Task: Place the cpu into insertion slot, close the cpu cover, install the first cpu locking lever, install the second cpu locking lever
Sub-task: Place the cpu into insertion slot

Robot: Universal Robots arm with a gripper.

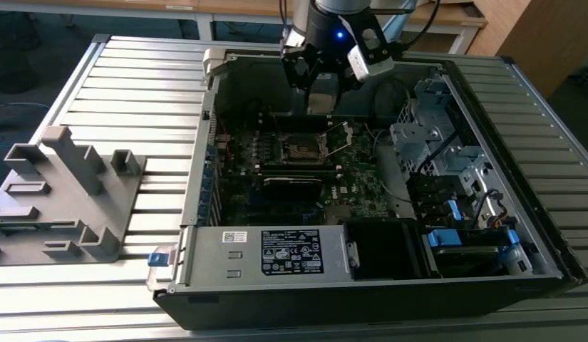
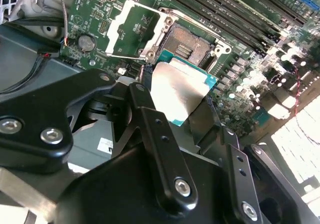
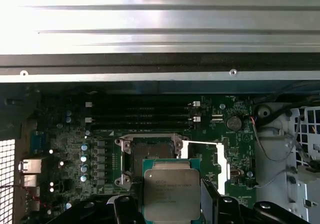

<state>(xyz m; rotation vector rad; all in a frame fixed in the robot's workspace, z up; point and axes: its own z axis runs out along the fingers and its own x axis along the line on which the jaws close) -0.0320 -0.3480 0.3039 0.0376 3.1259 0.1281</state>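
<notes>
One cpu (image 3: 171,191), a flat square chip with a dull silver top on a green edge, sits gripped between the two black fingers (image 3: 126,210) of the gripper (image 2: 176,103), which is clenched on opposite edges of the chip. In the exterior view the cpu (image 1: 321,101) hangs in the air inside the computer case (image 1: 193,187), up near the case's far wall and clear of the motherboard (image 1: 239,153) beneath it. The socket (image 3: 149,151) lies just beyond the chip in both wrist views, uncovered, with its dark field of contacts showing (image 2: 188,43). The cover (image 2: 131,28), a silver frame with an open centre window, is swung up and away from the socket on its hinge, resting over the board beside it; in the first wrist view it appears as a bright frame (image 3: 216,160) next to the socket. Long memory slots (image 3: 140,111) run along the other side of the socket, and a round coin battery (image 3: 233,122) sits near the cover. At the near edge of the case lies a power supply (image 1: 267,254) with a black label. The case rests on a slatted metal worktop (image 1: 132,85), and a grey plastic fixture (image 1: 68,194) stands at the worktop's edge on the exterior view's left, well apart from the case.
</notes>
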